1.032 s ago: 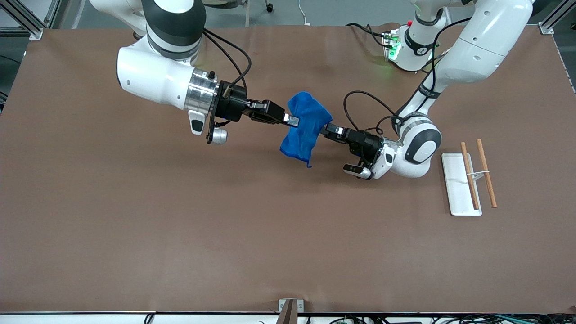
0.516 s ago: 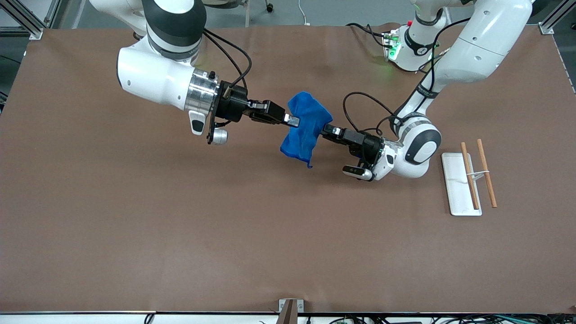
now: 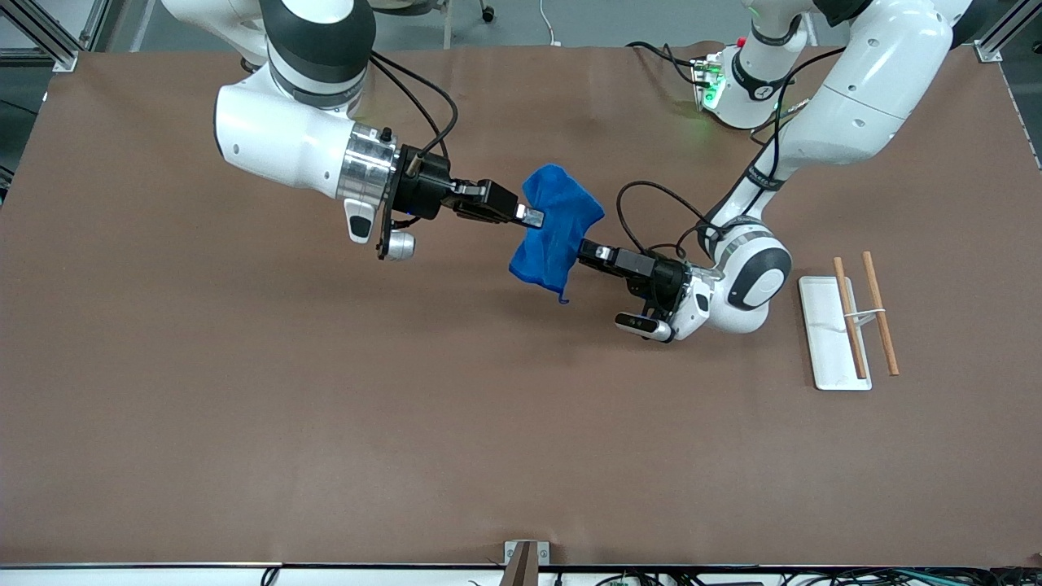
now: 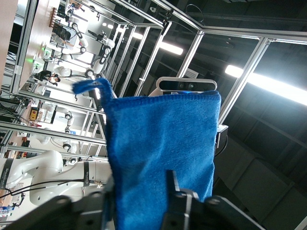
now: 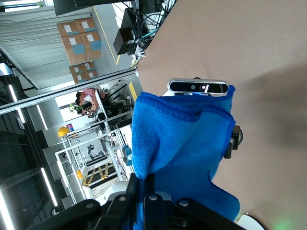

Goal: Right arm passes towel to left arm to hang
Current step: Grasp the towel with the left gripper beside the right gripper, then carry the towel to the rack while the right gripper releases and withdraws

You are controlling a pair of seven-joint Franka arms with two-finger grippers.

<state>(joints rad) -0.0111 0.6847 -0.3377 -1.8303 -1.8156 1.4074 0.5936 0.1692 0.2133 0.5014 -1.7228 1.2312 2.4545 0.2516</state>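
The towel (image 3: pixel 555 236) is held up in the air over the middle of the counter (image 3: pixel 326 423), between the two claws and well clear of the surface. Its upper edge is pinched by the right claw (image 3: pixel 531 216), whose fingers are closed narrowly on the cloth; in the right wrist view the towel (image 5: pixel 184 158) is seen rising straight out of those closed fingers (image 5: pixel 149 203) and filling the middle of the frame. The side of the towel toward the left arm's end is met by the left claw (image 3: pixel 588 249). In the left wrist view the towel (image 4: pixel 160 158) is seen lying between the left claw's two fingers (image 4: pixel 173 191), which stand on either side of it. Whether the fingers are pressed onto the cloth or only placed around it cannot be told. A short loose thread (image 3: pixel 562 299) is seen hanging from the towel's lowest corner.

The right arm (image 3: pixel 285 138) is stretched out nearly level from its base, with its wrist pointed at the towel from the right arm's end of the counter. The left arm (image 3: pixel 855 106) is bent, its wrist (image 3: pixel 749 281) turned so that its claw points slightly upward at the towel from the left arm's end. A white rack (image 3: pixel 830 330) with two wooden rods (image 3: pixel 879 313) is seen on the counter near the left arm's end, well apart from the towel.
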